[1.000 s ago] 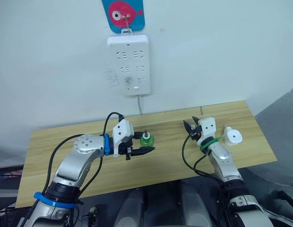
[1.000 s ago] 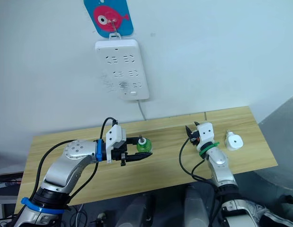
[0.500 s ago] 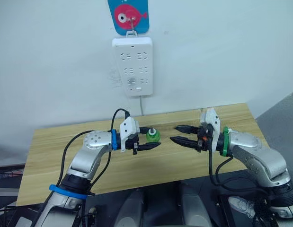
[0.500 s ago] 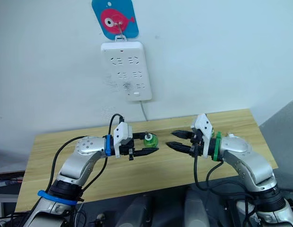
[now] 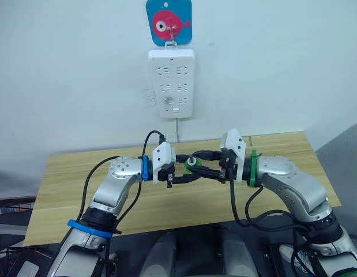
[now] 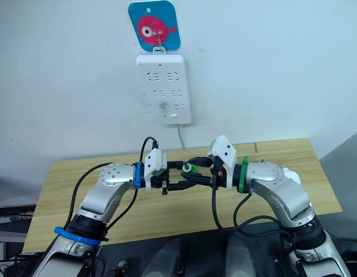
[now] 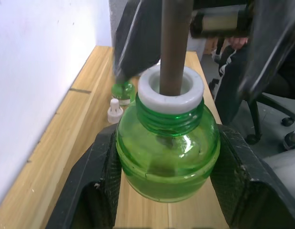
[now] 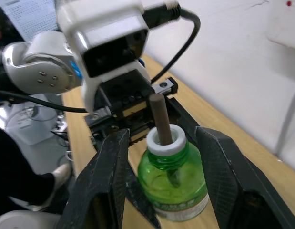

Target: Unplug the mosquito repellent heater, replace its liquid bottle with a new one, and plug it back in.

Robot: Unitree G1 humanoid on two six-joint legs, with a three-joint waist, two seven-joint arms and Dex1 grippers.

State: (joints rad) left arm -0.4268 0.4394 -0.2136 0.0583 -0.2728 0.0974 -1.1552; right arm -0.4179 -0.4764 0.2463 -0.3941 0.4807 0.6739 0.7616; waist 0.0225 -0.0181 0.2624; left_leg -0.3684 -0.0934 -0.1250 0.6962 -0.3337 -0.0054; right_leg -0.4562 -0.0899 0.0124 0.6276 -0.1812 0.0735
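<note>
Head stereo pair looks forward-down at the wall and wooden table [image 5: 68, 190], mid-range; arms meet at frame centre. Each wrist cam looks along its own fingers, close-up on the green bottle [image 7: 167, 155], seen from opposite sides. All four views share that bottle.

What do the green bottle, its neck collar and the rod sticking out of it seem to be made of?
Green bottle: glossy see-through plastic or glass; light passes through. Neck collar: smooth opaque white plastic, apparently. Rod: matte brown, looks porous like a wick; cannot be sure.
</note>
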